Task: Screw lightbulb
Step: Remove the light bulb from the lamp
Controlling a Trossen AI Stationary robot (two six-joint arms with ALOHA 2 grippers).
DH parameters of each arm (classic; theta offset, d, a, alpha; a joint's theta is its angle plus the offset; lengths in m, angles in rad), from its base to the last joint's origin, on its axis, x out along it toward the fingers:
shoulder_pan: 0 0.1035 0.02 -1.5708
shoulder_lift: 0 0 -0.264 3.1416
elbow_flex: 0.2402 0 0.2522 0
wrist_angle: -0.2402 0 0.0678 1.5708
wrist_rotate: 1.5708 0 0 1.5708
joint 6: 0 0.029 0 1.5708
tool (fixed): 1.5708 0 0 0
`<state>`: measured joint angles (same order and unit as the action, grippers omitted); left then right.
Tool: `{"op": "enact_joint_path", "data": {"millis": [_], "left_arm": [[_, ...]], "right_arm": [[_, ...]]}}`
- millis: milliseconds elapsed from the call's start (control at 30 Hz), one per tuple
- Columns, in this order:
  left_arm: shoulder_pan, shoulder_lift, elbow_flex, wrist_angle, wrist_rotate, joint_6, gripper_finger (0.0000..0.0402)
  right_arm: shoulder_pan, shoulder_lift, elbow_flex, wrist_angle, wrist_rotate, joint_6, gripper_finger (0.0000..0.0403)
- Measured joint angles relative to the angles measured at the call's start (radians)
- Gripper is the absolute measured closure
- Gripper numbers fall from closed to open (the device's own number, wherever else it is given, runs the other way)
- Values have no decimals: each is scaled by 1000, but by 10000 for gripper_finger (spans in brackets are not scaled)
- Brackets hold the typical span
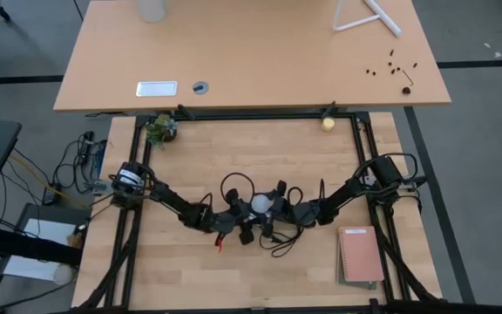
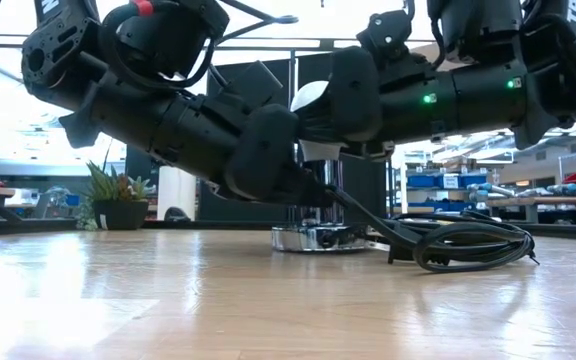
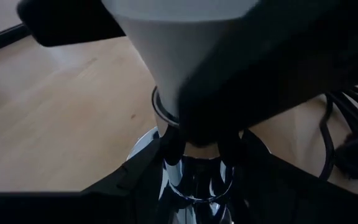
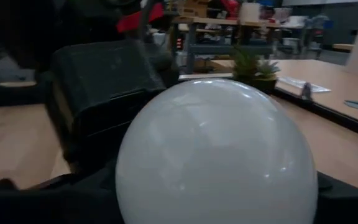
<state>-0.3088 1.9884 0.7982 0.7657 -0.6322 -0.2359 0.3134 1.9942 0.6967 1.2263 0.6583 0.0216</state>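
The white lightbulb [image 1: 260, 204] stands upright, neck down, in the chrome socket [image 2: 313, 238] at the middle of the table. In the left wrist view its tapering neck [image 3: 160, 56] meets the socket's collar [image 3: 191, 180]. My left gripper [image 1: 249, 220] reaches in from the table's left, low, and is shut on the socket. My right gripper [image 1: 274, 208] reaches in level from the table's right and is shut on the bulb's round head [image 4: 216, 155]. The screw base is hidden inside the socket. My left gripper pinches the socket's chrome stem [image 3: 188, 186] below the collar, one finger [image 3: 135, 186] on each side. It comes slanting down from the table's left. The socket stands upright with its round foot [image 2: 308, 240] on the table. My right gripper holds the bulb's round head [image 2: 311, 95] between its two fingers [image 2: 353, 95], one on each side. It comes level from the table's right, and the bulb stands upright in the socket.
The socket's black cord [image 2: 468, 245] lies coiled on the table just right of the socket. A small potted plant [image 1: 159, 129] and a pale-yellow ball [image 1: 328, 124] sit at the far edge. A notebook [image 1: 361, 255] lies near right. A second table [image 1: 251, 52] stands beyond.
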Motion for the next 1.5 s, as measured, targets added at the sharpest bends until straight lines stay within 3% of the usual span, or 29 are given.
{"op": "enact_joint_path", "data": {"millis": [267,433,667,1033,1133,1233,1500], "left_arm": [[0,0,0,-10,18,1,200],[0,0,0,-7,46,18,200],[-2,-2,0,5,85,25,199],[-13,0,0,0,106,9,199],[-13,0,0,1,107,-7,199],[-13,0,1,2,103,-8,199],[-11,0,0,-6,94,-6,200]], "right_arm": [[0,-1,-30,13,-44,17,152],[-13,-2,-31,12,-176,-19,151],[-64,-2,-31,9,-458,-57,155],[-249,0,-31,-29,-1078,-37,176],[-296,1,-31,-30,-1199,-37,182],[-327,1,-32,-28,-1257,-29,184],[-348,1,-32,-46,-1262,57,158]]}}
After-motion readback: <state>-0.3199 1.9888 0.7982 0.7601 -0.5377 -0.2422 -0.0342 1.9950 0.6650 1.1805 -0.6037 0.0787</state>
